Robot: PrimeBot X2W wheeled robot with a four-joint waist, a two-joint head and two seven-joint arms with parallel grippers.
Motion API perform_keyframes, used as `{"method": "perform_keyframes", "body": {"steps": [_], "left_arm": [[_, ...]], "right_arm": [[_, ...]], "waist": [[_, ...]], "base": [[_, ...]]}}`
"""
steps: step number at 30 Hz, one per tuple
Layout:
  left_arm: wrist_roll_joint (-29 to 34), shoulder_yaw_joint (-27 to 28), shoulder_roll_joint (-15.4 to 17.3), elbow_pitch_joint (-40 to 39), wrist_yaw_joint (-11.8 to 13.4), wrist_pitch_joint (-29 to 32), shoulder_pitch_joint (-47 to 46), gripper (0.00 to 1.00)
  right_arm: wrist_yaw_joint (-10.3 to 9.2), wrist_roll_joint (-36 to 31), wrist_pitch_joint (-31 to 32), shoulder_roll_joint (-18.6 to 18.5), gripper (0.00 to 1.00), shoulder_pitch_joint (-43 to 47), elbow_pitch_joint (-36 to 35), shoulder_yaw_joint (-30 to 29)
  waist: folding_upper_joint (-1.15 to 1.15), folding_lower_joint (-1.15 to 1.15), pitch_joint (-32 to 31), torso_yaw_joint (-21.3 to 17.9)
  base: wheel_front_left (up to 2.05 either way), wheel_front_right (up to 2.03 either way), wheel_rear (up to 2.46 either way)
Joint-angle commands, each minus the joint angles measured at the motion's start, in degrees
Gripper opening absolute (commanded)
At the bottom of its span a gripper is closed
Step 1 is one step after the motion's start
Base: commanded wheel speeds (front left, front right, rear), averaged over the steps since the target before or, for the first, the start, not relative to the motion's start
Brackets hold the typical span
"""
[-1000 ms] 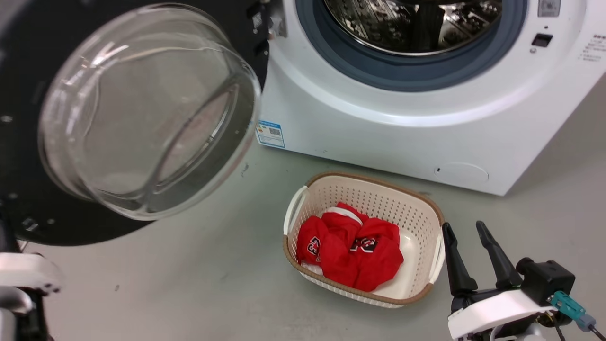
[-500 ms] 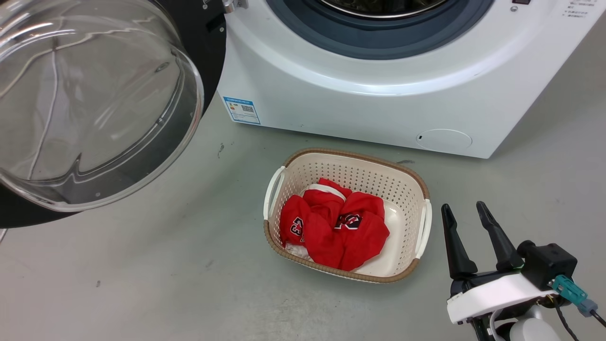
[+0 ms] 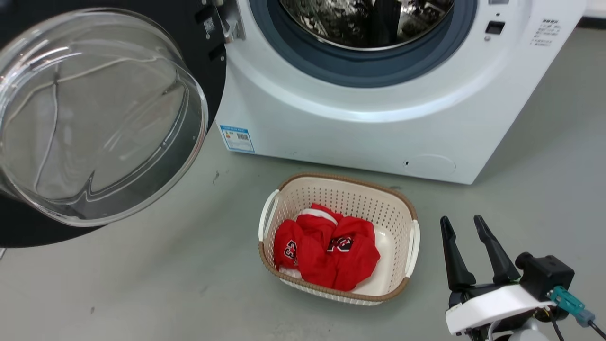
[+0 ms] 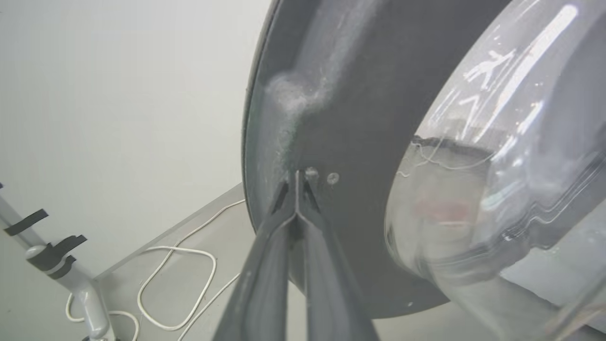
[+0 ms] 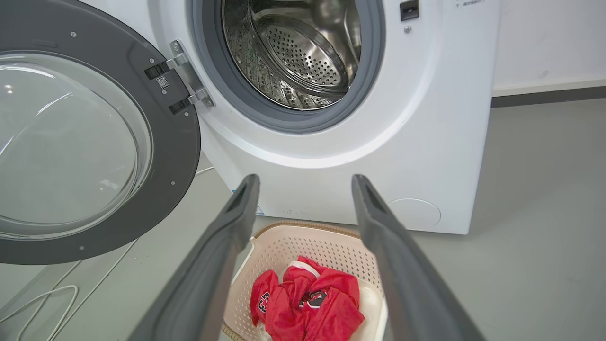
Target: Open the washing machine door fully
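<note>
One big rigid part to deal with: the washing machine door (image 3: 99,118) is hanging wide open at the left of the washing machine (image 3: 360,128). Its inner face and glass bowl are facing the robot, and the metal hinge (image 5: 184,80) is tying it to the white front. It is likely fairly heavy and fully stiff, turning only about that hinge, so a push far from the hinge should be giving the best leverage. The glossy black ring is looking slippery. The bowl is bulging out and is probably fragile, so contact belongs on the black ring, not the glass. No handle is showing on this side, so pushing rather than gripping seems the way.

The left gripper (image 4: 297,182) is doing just that. Its two fingers are pressed together with nothing between them, and the tips appear to be touching the black ring just beside two small screws, left of the bowl.

The right gripper (image 3: 460,219) is idling at near right. Its fingers are apart, empty and pointing toward the machine, just right of the basket (image 3: 402,208) holding the red garment (image 3: 331,251).

The door is looking close to fully open; I cannot tell whether it is at its stop.
</note>
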Motion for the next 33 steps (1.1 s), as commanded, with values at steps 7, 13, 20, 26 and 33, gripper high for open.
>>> {"method": "perform_keyframes", "body": {"steps": [7, 13, 20, 26, 33], "left_arm": [[2.9, 1.0, -11.3, -13.2, -1.2, -0.1, 11.6, 1.0], [5.7, -1.0, -18.6, -21.7, -1.3, -0.1, 17.0, 1.0], [11.2, -7.5, -25.2, -32.3, -1.2, -0.1, 21.6, 1.0], [13.6, -14.5, -26.4, -34.9, -0.6, -0.1, 21.7, 1.0], [14.9, -19.4, -26.7, -34.5, -0.5, -0.1, 20.1, 1.0]], "right_arm": [[-0.02, 0.0, -0.5, 0.0, 1.0, 2.8, -0.4, -0.8], [-0.02, -1.3, -0.5, 0.0, 1.0, 3.9, -1.5, -1.2], [-0.02, -3.8, 0.3, 0.0, 1.0, 5.1, -4.5, -2.0], [-0.02, -7.1, 2.0, 0.0, 1.0, 5.8, -8.0, -2.9], [-0.02, -11.3, 4.1, 0.0, 1.0, 6.9, -11.6, -4.4]], "waist": [[0.0, 0.0, -5.3, 0.3], [0.0, 0.0, -6.9, -0.3], [0.0, 0.0, -8.7, -2.1], [0.0, 0.0, -9.8, -4.9], [0.0, 0.0, -10.4, -8.9]], "base": [[0.0, 0.0, 0.0], [0.0, 0.0, 0.0], [0.0, 0.0, 0.0], [0.0, 0.0, 0.0], [0.0, 0.0, 0.0]]}}
